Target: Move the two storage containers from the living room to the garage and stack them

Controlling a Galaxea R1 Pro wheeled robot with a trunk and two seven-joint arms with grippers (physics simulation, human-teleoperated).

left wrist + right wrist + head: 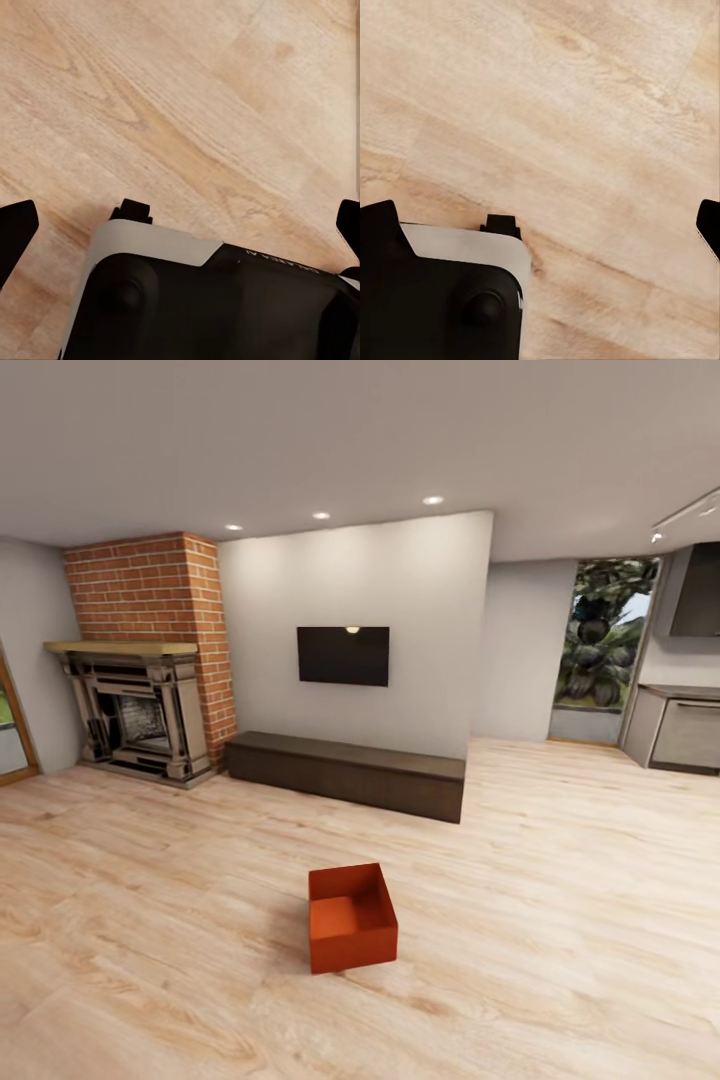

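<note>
head: storage container [351, 930] on plank floor [560, 920] (upright) | wrists: open hands

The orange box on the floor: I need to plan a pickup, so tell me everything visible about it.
The orange box is a plain orange-red rectangular container, open-topped, with slightly flared walls and an empty inside. It looks like smooth plastic. It sits upright and slightly turned on the light wood floor, in open space in front of the dark low bench, touching only the floor.
</note>
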